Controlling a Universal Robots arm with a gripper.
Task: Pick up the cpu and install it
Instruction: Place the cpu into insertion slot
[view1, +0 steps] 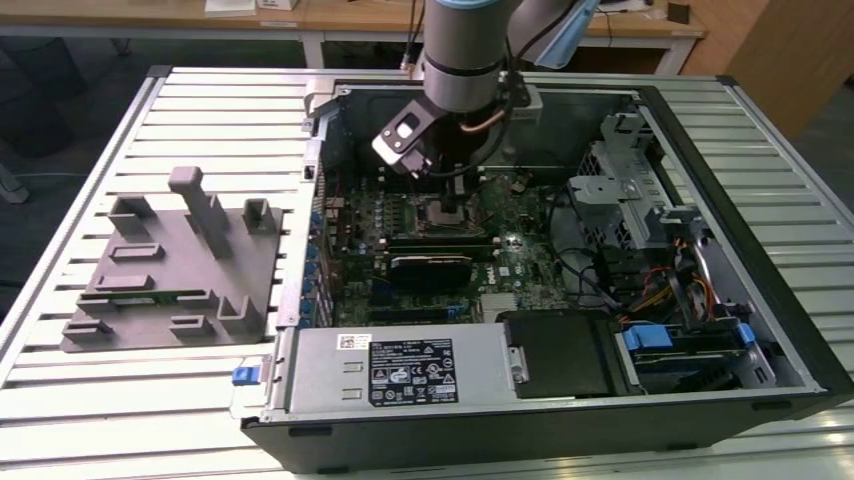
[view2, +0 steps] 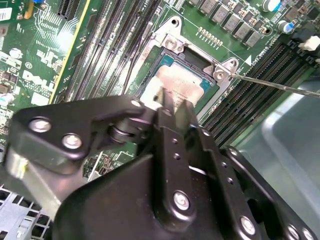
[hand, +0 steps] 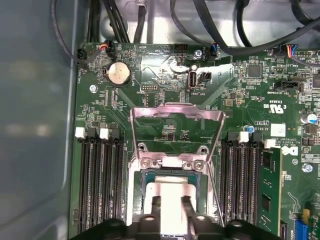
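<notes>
The cpu (hand: 172, 191) (view2: 184, 84), a small square chip with a pale silvery top, lies flat inside the metal-framed socket (hand: 136, 200) of the green motherboard (view1: 514, 250). The socket's load plate (hand: 175, 111) stands hinged open beyond it, and a thin lever rod (view2: 280, 86) sticks out to one side. My gripper (hand: 172, 206) (view2: 175, 104) (view1: 447, 195) hangs straight down inside the open computer case, just over the chip. Its black fingers (hand: 156, 205) are a narrow gap apart. The chip is wider than that gap, with the fingertips over its top face.
Memory slots (hand: 100, 185) flank the socket on both sides. Black cables (hand: 225, 35) run along the board's edge. A power supply (view1: 400, 365) and a drive cage (view1: 627, 190) crowd the case. A grey slotted plastic block (view1: 174, 270) rests on the slatted table at the exterior view's left.
</notes>
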